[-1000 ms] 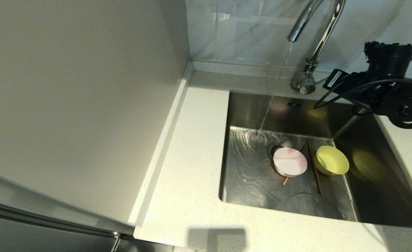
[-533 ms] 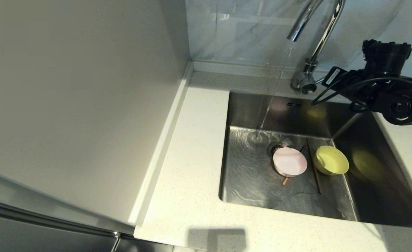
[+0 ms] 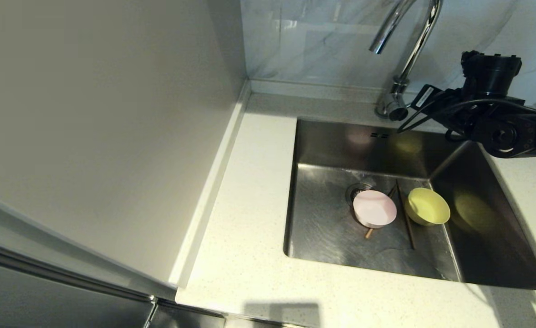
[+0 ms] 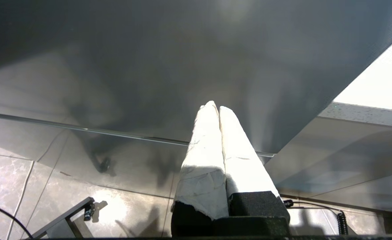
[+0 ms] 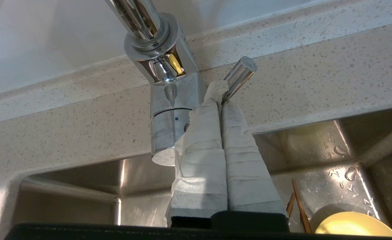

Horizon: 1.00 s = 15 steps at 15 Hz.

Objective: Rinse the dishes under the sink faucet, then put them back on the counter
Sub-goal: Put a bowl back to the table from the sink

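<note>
A pink bowl (image 3: 374, 208), a yellow bowl (image 3: 428, 207) and 2 chopsticks (image 3: 406, 220) lie on the floor of the sink (image 3: 331, 228), beside the drain, with no water running from the faucet (image 3: 402, 41). The right pincer (image 5: 219, 96), clenched, presses against the faucet's lever (image 5: 238, 77) at the worktop's (image 3: 245, 255) back edge. The left pincer (image 4: 214, 108), also clenched, hangs parked below the worktop

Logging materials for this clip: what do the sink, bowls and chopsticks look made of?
Sink: brushed stainless steel, dull grey sheen with blurred reflections. Pink bowl and yellow bowl: smooth, matte, likely plastic or melamine; unclear. Chopsticks: thin brown sticks, probably wood or bamboo.
</note>
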Available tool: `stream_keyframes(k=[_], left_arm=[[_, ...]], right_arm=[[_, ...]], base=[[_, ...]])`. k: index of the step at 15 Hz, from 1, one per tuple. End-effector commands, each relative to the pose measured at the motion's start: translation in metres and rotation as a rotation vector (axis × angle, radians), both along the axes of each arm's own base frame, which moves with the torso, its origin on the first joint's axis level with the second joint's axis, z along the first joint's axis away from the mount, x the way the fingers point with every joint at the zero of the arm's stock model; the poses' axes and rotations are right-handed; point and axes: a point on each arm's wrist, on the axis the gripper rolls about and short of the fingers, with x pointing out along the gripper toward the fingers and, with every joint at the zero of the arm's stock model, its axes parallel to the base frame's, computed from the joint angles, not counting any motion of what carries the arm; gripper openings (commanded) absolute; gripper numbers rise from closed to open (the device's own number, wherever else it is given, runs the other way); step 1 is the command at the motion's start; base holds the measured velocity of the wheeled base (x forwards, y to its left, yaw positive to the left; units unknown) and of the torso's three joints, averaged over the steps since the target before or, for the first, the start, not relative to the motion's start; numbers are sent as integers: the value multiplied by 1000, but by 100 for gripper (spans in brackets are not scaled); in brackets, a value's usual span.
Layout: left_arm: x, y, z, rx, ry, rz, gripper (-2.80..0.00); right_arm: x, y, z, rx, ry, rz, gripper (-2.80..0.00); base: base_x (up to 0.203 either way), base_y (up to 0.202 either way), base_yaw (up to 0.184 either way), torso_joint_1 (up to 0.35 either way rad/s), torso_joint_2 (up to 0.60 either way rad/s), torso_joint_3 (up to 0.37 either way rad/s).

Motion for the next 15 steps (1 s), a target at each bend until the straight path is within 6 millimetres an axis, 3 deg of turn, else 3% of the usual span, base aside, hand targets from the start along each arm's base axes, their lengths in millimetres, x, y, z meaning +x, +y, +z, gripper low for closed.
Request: stream_keyframes(k=[1, 5, 8, 10, 15], left_arm=[[0, 0, 0, -1, -3, 1, -280], [0, 0, 0, -1, -3, -1, -280], [0, 0, 0, -1, -5, 1, -280], [0, 0, 0, -1, -3, 1, -280], [0, 0, 0, -1, -3, 1, -280]], right_arm=[[-3, 0, 3, 3, -6, 0, -280], [-37, -1, 26, 4, -35, 18, -280], [-96, -4, 39, 5, -28, 56, -280], [-135, -6, 33, 7, 3, 67, -280], [-196, -17, -16, 7, 153, 41, -280]], base=[[0, 0, 0, 0, 0, 0], [0, 0, 0, 0, 0, 0], [0, 0, 0, 0, 0, 0], [0, 0, 0, 0, 0, 0], [0, 0, 0, 0, 0, 0]])
